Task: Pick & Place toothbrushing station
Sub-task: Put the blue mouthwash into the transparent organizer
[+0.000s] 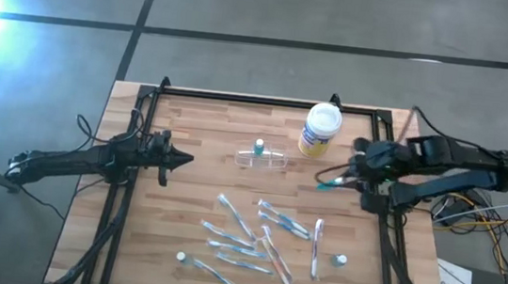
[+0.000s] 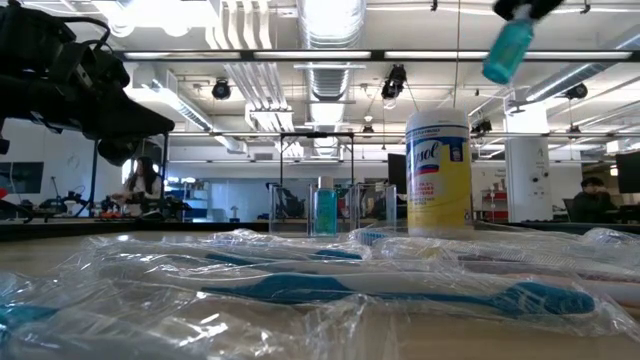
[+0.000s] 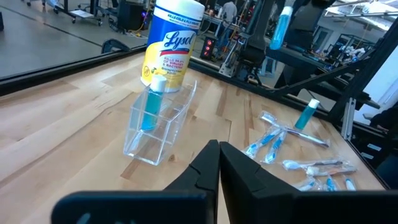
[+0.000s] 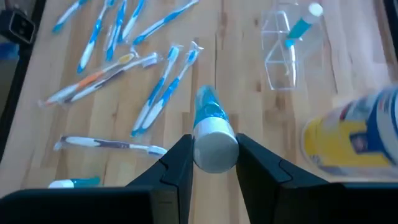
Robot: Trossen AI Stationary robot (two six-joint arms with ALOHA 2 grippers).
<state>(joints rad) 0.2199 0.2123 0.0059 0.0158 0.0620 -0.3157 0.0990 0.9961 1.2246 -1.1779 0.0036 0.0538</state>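
The toothbrushing station (image 1: 263,159) is a clear plastic holder standing on its base at the table's middle, far half. One teal tube (image 3: 151,106) stands in it. My right gripper (image 4: 214,152) hovers high to the holder's right, shut on another teal toothpaste tube (image 1: 329,182) with a white cap; the low view shows this tube (image 2: 508,50) high above the table. My left gripper (image 1: 186,160) waits shut and level at the table's left, pointing at the holder (image 3: 158,127). My right gripper pinches the tube's white cap end (image 4: 214,148) between its two fingers. The teal body (image 4: 209,112) sticks out ahead of the fingertips, along the fingers. The fingers slant down from the table's right side. The tube is lifted clear of the table, tilted.
A white-lidded yellow canister (image 1: 320,130) stands just right of the holder, at the far edge. Several wrapped toothbrushes (image 1: 253,241) lie scattered over the near half, with small teal tubes (image 1: 340,261) among them. A black frame (image 1: 268,103) rims the table.
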